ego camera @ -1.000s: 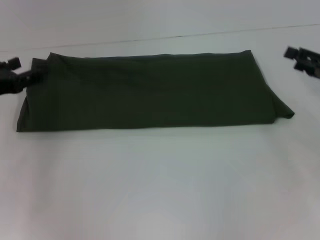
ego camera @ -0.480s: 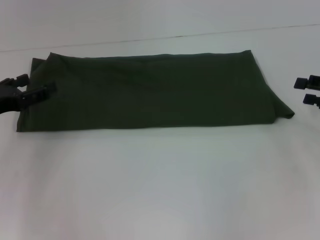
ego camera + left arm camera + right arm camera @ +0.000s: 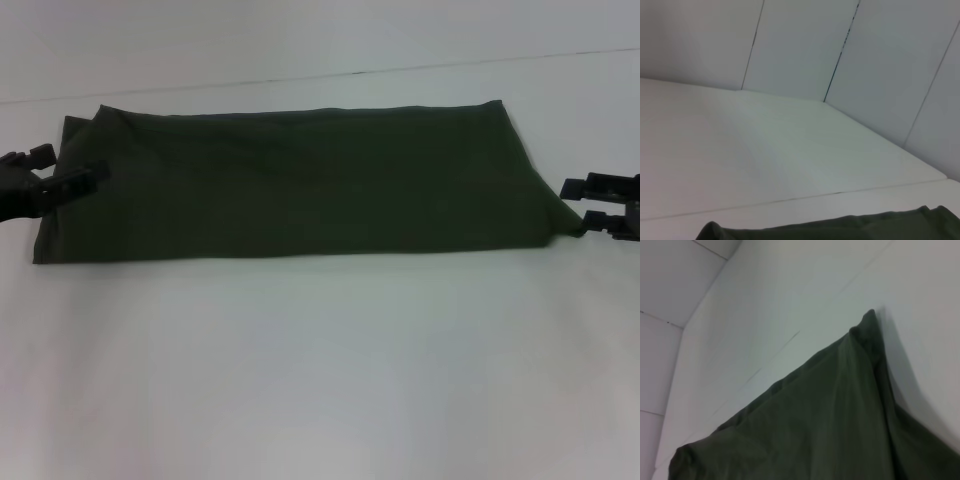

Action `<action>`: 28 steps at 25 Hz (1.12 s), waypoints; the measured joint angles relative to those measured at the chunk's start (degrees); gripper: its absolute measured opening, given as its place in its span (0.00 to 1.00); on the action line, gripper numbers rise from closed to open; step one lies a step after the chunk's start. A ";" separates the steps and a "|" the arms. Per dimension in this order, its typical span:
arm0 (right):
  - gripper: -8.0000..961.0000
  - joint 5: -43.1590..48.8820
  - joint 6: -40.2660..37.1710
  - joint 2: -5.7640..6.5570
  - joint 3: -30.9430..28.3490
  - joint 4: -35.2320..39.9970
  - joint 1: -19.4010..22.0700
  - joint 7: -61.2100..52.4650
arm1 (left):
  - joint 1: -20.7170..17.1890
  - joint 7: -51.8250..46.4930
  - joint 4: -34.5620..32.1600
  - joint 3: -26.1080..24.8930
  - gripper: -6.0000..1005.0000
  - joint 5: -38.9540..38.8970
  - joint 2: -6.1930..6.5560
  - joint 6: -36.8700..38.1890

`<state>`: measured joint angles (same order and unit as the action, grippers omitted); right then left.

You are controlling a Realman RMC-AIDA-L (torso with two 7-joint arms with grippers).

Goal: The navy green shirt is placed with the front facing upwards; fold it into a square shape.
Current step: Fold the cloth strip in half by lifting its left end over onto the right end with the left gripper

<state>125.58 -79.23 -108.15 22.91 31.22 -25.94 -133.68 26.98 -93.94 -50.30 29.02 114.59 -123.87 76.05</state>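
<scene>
Now the navy green shirt [image 3: 300, 180] lies folded into a long plain band.

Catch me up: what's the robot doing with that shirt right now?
It's partway through folding the navy green shirt, which lies on the white table as a long horizontal band, plain green side up. The left hand sits at the band's left end, fingers open, well above the cloth. The right hand is at the band's right corner, also open. Nothing is lifted yet. Looks like both ends are about to be gripped for the next fold, though that's a guess.
</scene>
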 joint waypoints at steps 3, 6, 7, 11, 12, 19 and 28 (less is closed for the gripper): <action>0.82 0.01 1.85 -0.53 0.71 -1.02 -0.52 0.42 | 0.17 0.08 -0.03 -0.16 0.93 -0.05 0.10 -0.11; 0.82 0.02 3.43 -1.30 1.36 -1.19 -1.09 0.79 | 0.28 0.10 -0.02 -0.21 0.93 -0.08 0.12 -0.34; 0.82 0.00 3.81 -1.49 1.46 -1.19 -1.26 0.98 | 0.32 0.10 0.00 -0.21 0.93 -0.08 0.12 -0.44; 0.81 -0.08 5.44 -2.41 1.52 -1.21 -1.99 1.72 | 0.35 0.02 0.02 -0.21 0.93 -0.15 0.12 -0.96; 0.81 -0.08 5.73 -2.63 1.54 -1.21 -2.13 1.88 | 0.35 0.00 0.01 -0.21 0.93 -0.18 0.12 -0.99; 0.80 -0.12 6.16 -3.02 1.54 -0.96 -2.17 2.15 | 0.35 -0.09 -0.07 -0.34 0.93 -0.25 0.13 -1.32; 0.80 -0.11 6.83 -3.03 1.28 -1.24 -1.56 2.84 | 0.59 -0.09 -0.03 -0.37 0.93 -0.25 0.17 -1.53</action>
<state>125.47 -72.40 -111.18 24.19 29.98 -27.51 -130.84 27.58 -94.03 -50.33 28.65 114.34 -123.70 74.53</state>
